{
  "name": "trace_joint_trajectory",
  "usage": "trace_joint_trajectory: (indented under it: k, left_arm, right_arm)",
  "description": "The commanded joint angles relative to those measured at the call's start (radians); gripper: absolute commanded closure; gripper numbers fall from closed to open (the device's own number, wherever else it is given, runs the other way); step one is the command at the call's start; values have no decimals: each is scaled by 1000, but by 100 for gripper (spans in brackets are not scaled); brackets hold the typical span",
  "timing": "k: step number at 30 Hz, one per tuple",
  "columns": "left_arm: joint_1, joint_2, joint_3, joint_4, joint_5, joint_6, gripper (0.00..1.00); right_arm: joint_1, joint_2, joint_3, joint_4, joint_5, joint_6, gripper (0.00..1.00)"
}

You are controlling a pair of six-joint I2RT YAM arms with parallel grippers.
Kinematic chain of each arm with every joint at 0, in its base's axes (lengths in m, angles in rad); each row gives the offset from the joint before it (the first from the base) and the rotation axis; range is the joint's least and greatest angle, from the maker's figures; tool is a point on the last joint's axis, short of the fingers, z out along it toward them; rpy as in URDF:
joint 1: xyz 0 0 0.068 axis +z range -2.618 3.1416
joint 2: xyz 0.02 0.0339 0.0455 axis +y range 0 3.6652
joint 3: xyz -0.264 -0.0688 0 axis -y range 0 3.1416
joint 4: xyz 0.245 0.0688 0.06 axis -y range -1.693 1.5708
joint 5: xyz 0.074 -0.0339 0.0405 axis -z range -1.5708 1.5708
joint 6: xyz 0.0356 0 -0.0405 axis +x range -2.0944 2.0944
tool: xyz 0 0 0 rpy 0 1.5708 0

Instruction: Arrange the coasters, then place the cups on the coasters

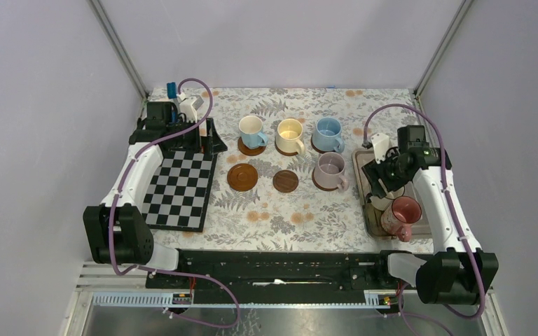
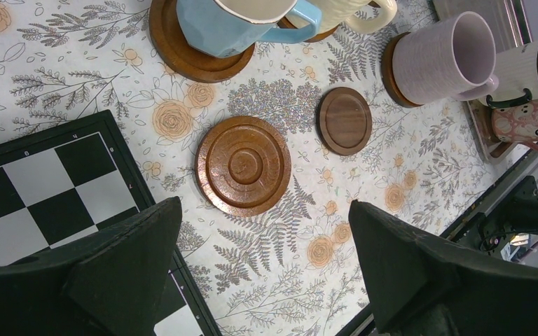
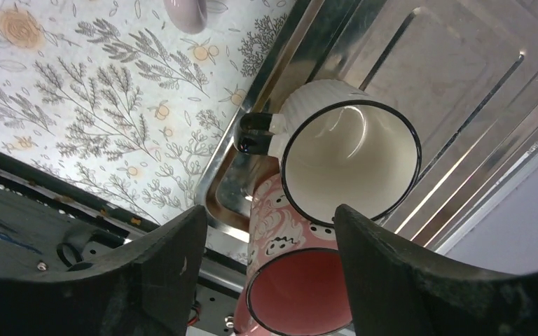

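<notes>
Right wrist: cup (image 3: 309, 99) near tray rim (image 3: 286, 57)

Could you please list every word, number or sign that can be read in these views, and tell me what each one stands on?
"4": a small pale figure on the black border of the chequered board, in the left wrist view.
Other small marks along that border: too blurred to read.
Pink mug: printed cartoon faces only, no words.
Nothing else in any view carries legible text.
</notes>
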Motion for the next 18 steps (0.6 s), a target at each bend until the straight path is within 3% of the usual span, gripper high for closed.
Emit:
trace_joint_trajectory:
  k: [1, 9, 18]
  left_arm:
    - [-2, -29, 3, 34, 46, 14, 1]
    - [-2, -41, 7, 35, 39, 8, 1]
    - [-3, -31, 26, 15, 37, 12, 1]
  right_arm:
    - [-13, -7, 47, -57, -29, -210, 28]
    - [59, 93, 135, -131, -80, -581, 30]
    - [150, 81, -11, -72, -34, -775, 29]
